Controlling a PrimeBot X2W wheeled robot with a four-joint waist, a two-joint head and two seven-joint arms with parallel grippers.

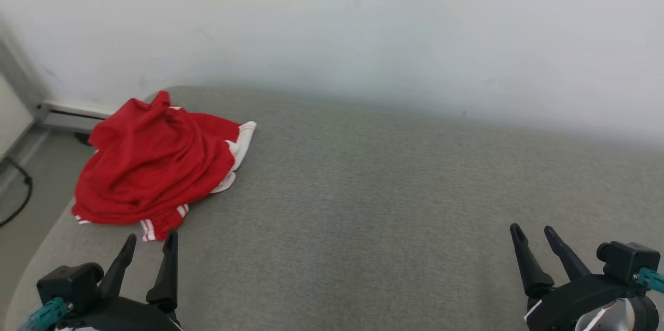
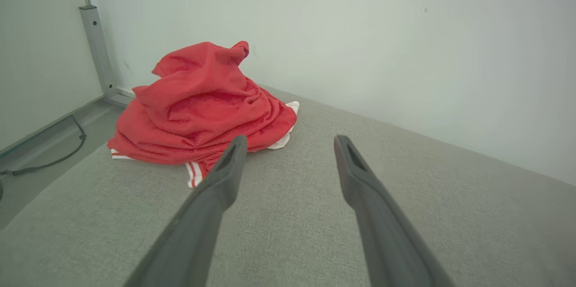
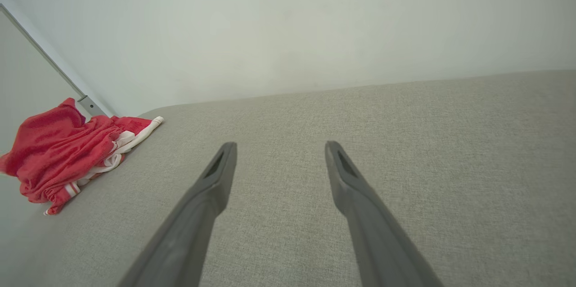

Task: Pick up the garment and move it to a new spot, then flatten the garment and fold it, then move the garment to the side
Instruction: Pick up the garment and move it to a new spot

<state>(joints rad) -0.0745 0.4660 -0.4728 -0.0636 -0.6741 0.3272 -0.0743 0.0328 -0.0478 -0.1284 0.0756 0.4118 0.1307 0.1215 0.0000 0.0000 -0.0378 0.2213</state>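
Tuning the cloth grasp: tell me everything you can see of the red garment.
The garment is red, a soft knit-looking fabric with white trim and white stripes at its hems. It lies crumpled in a loose heap, one peak sticking up at the back. It sits at the far left corner of the grey fabric surface, which is all that seems to touch it. The open left gripper hovers close to its near edge.

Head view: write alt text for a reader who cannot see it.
A crumpled red garment with white trim lies at the far left of a grey fabric surface, before a pale wall. The left pincer, open, sits just short of it at lower left; the right pincer, also open, is at lower right.
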